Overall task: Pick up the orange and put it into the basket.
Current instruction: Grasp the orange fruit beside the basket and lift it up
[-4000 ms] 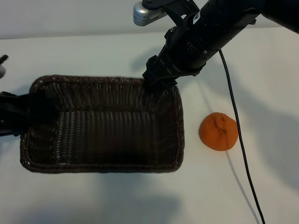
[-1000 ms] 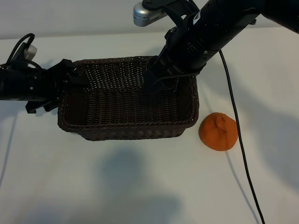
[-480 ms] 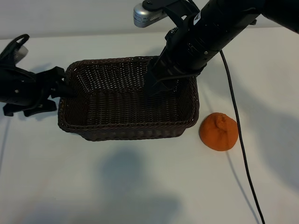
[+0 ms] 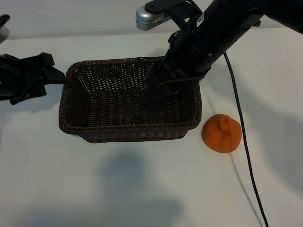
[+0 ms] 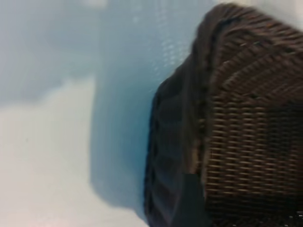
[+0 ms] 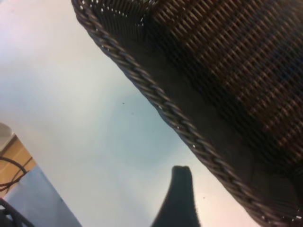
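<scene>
Exterior view puts the orange (image 4: 221, 134) on the white table (image 4: 142, 189), just beside the basket's near right corner and outside it, with nothing touching it, so the pick has not begun and the whole of the task is left. The basket (image 4: 130, 133), a dark brown woven wicker one with a braided rim, sits upright on the table near the middle, and its inside shows only bare weave. The right gripper (image 4: 158, 87) hangs over the basket's far right corner, its arm reaching in from the upper right; its jaws stand wide apart and, judging by the right wrist view, where one dark finger (image 6: 177, 201) shows outside the rim, they may straddle the rim, though a grip cannot be told. The left gripper (image 4: 56, 75) sits just off the basket's left rim, apart from it, its jaws spread wide and empty. A black cable (image 4: 244, 151) trails down past the orange. What remains, by my reading: reach the fruit, grasp it, lift it over the rim and release it inside.
</scene>
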You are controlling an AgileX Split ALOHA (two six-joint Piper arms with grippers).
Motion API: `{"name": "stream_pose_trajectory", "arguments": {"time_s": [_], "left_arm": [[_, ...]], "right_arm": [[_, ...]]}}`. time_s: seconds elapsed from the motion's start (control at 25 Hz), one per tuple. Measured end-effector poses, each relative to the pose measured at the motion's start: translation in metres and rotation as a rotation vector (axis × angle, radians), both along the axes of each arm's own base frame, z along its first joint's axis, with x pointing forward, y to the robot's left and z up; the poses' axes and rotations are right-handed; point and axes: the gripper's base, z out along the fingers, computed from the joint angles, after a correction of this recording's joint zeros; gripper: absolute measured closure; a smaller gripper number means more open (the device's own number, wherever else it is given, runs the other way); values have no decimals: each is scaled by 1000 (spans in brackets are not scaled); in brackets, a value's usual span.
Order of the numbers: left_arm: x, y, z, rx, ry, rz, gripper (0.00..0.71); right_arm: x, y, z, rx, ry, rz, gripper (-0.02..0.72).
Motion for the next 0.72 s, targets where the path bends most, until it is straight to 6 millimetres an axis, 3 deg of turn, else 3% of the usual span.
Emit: {"name": "stream_pose_trajectory", "arguments": {"time_s": [0.24,0.36,0.72], "left_arm": [[2,-2,13,-30,-60,-1,114],[5,-4,19,-53,-95,-8,114],[7,-6,23,-72,-133,-32,114]], "right_arm": [[0,-2,3,-16,15,-29,108],[2,-7,14,-89,-18,-1,120],[7,-42,44,-400,-157,-147,181]]}}
